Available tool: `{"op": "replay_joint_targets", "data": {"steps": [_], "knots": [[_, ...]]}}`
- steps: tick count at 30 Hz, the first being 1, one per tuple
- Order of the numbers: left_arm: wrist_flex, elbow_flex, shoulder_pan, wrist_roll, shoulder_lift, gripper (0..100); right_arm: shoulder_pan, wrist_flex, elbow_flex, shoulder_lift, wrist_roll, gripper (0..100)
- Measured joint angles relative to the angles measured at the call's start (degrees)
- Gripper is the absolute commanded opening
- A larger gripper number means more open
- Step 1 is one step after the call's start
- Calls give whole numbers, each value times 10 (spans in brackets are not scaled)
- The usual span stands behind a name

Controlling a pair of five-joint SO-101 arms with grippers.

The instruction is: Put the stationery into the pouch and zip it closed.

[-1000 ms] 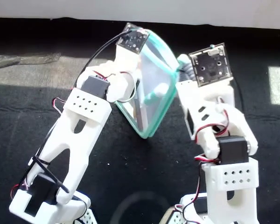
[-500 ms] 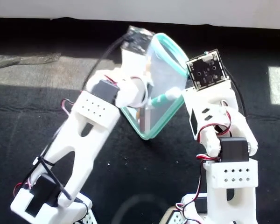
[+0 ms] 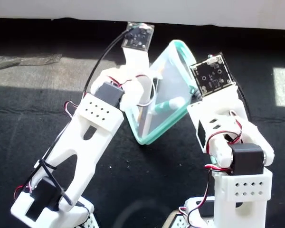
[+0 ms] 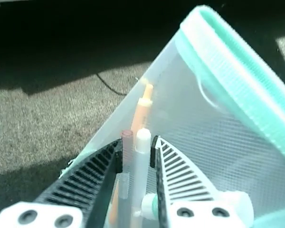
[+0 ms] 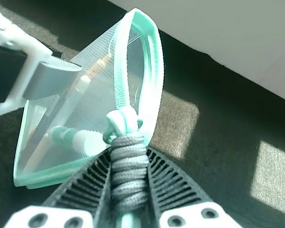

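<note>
A clear mesh pouch [image 3: 166, 90] with a mint-green zipper edge hangs tilted between the two arms, above the dark table. Inside it lie pens: an orange one [image 4: 141, 102] and a white one with a green cap [image 3: 168, 105]. My left gripper [image 4: 135, 145] is open at the pouch's mesh side, its fingers on either side of the pens. My right gripper [image 5: 128, 156] is shut on the grey braided zipper cord [image 5: 128, 166] at the pouch's green corner [image 5: 123, 118]. In the right wrist view the left arm's jaw [image 5: 35, 76] presses the pouch side.
Dark carpet-like cloth [image 3: 133, 180] covers the table, with sunlit patches [image 3: 38, 71] at the left and one [image 3: 282, 88] at the right. A white wall strip [image 3: 180, 12] runs along the far edge. Crumpled clear plastic [image 3: 19, 60] lies at the far left.
The pouch has shifted right and tilted more as both arms moved; the right arm's wrist swung rightward and lower, the left arm's wrist rose and leaned toward the centre.
</note>
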Motion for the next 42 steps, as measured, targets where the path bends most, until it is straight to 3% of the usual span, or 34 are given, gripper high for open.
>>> {"op": "replay_joint_targets", "data": {"steps": [12,19,24,29,33,42], "knots": [[222,0,-37,1,-164,130,-31,-18,-62,-33,0,7],[279,28,-7,0,-324,152,-65,-63,-71,24,0,7],[194,130,-22,0,-357,193,-102,-66,-89,33,0,7],[11,214,-103,0,-356,192,-106,-66,-148,40,0,7],[-120,228,-123,1,-356,192,-106,-66,-193,40,0,7],[-157,229,-126,1,-356,192,-105,-65,-264,177,0,7]]}}
